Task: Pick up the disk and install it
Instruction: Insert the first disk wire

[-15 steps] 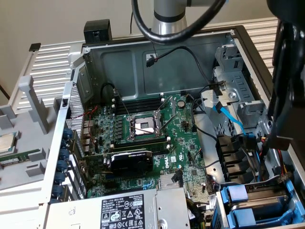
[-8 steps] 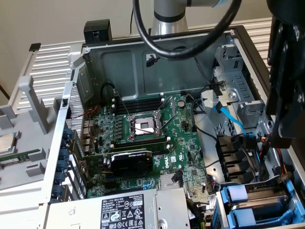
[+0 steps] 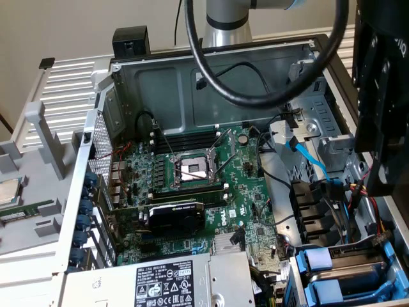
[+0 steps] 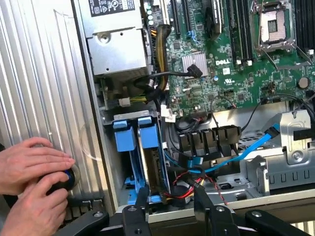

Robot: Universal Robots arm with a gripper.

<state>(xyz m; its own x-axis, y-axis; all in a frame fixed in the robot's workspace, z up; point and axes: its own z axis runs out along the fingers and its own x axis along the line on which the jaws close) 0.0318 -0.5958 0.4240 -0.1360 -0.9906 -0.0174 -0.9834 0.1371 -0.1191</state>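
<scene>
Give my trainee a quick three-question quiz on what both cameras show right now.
1. True or false: the black end effector is shut on a drive.
2. How many blue plastic drive carriers stand side by side near the end effector? A one, B two, C five.
3. What rests on the ribbed silver metal panel beside the open computer case?
Key: 1 false, its jaws stand open and empty; 2 B; 3 a person's hands.
</scene>
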